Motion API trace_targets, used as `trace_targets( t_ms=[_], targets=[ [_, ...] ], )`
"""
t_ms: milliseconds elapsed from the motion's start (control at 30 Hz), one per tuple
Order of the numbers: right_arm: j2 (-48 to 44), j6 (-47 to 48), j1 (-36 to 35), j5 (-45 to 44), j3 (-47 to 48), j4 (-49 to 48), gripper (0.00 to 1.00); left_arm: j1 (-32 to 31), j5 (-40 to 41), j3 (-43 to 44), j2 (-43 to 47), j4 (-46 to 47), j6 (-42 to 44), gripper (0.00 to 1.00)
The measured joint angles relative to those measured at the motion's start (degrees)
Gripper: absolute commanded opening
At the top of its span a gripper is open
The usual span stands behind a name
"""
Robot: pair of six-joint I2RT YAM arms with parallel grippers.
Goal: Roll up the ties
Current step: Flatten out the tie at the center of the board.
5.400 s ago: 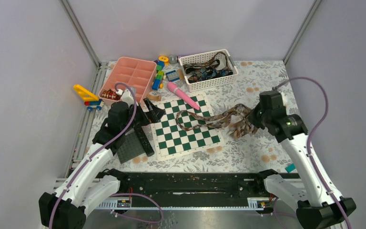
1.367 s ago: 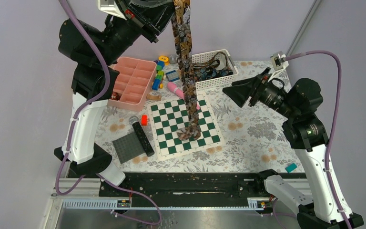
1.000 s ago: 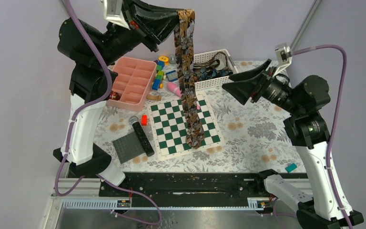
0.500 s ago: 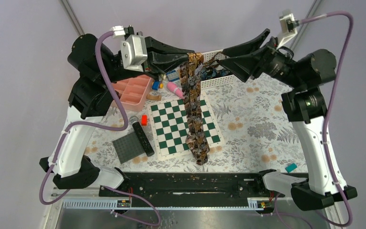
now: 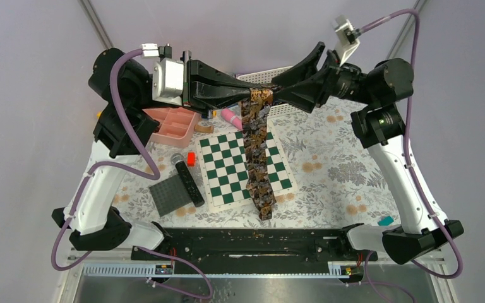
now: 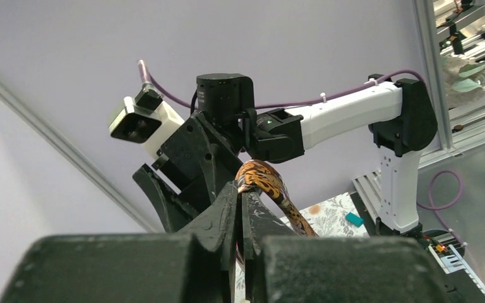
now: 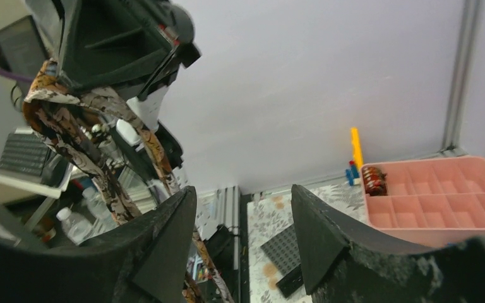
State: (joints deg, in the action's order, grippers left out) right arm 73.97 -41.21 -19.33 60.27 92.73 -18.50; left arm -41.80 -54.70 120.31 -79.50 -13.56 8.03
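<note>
Brown tie point(image 5: 256, 158) end hidden inside left gripper point(image 5: 247, 96).

High above the surface point(image 5: 335, 164), the left pincer point(image 5: 249, 96) is clamped on the top end of a brown patterned tie point(image 5: 257, 158). The tie hangs straight down across the green-and-white chequered board point(image 5: 224, 170), and its lower tip shows past the board's near edge. The right pincer point(image 5: 276, 87) comes in from the opposite side with its jaws spread, its tips right at the tie's bunched top. To the left of the board lie a black stick-shaped object point(image 5: 186, 180), a grey studded plate point(image 5: 167, 196) and a small red block point(image 5: 191, 159). A pink compartment tray point(image 5: 173, 123) sits behind them.
</note>
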Motion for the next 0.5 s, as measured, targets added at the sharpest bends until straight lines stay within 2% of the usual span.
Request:
trace_targets(
  t_ms=[233, 500],
  targets=[
    [0.0, 9.6, -6.1, -0.2, 1.0, 8.2, 0.6, -0.5, -1.3, 0.0, -1.7, 0.8, -1.1, 0.0],
    [-0.1, 12.3, -7.5, -0.7, 1.0, 10.1, 0.59, -0.5, -1.8, 0.0, -2.8, 0.8, -1.6, 0.0]
  ],
)
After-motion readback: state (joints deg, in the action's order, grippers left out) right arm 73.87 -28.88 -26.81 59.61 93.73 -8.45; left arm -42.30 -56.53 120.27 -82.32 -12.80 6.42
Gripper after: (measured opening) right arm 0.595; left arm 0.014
